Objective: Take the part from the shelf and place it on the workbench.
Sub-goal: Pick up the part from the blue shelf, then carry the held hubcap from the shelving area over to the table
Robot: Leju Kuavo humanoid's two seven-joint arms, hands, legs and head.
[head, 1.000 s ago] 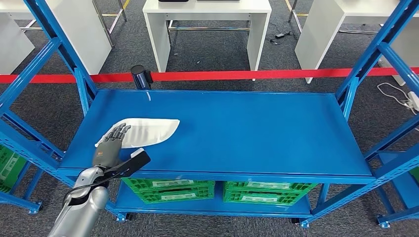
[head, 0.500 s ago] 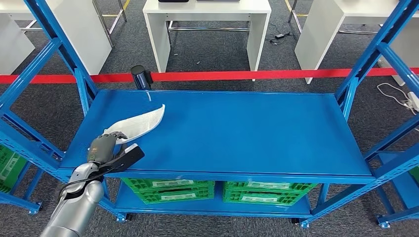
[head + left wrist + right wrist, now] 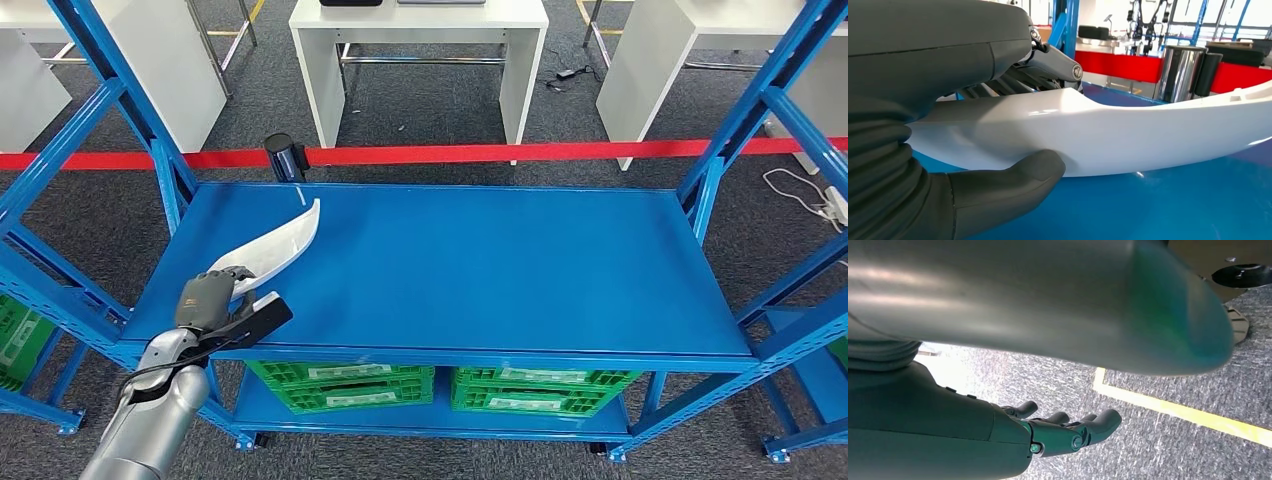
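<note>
The left robot hand (image 3: 213, 298) is gripping a long white curved part (image 3: 283, 240) at the lower left of the head frame. The part is tilting upward, its far tip pointing toward the upper left of the blue shelf (image 3: 500, 270), and its near end is sitting in the hand. Whether the part is touching the shelf deck anywhere, I cannot tell.

In the left wrist view, the thick grey thumb (image 3: 1013, 182) is pressing under the white part (image 3: 1128, 132) while the darker fingers (image 3: 1048, 65) are closing over its upper edge. The glossy blue shelf deck (image 3: 1173, 210) is lying just beneath it.

A black and chrome post (image 3: 283, 154) is standing just behind the shelf's back edge at upper left, carrying a red belt (image 3: 500, 153) that is running across the frame. Green crates (image 3: 440, 385) are sitting on the lower shelf level. White tables (image 3: 420, 45) are standing beyond the belt at the top of the frame.

The right robot hand (image 3: 1063, 432) is hanging over grey carpet with a yellow floor line (image 3: 1188, 412). Its fingers are loosely curling, apart, and holding nothing.
</note>
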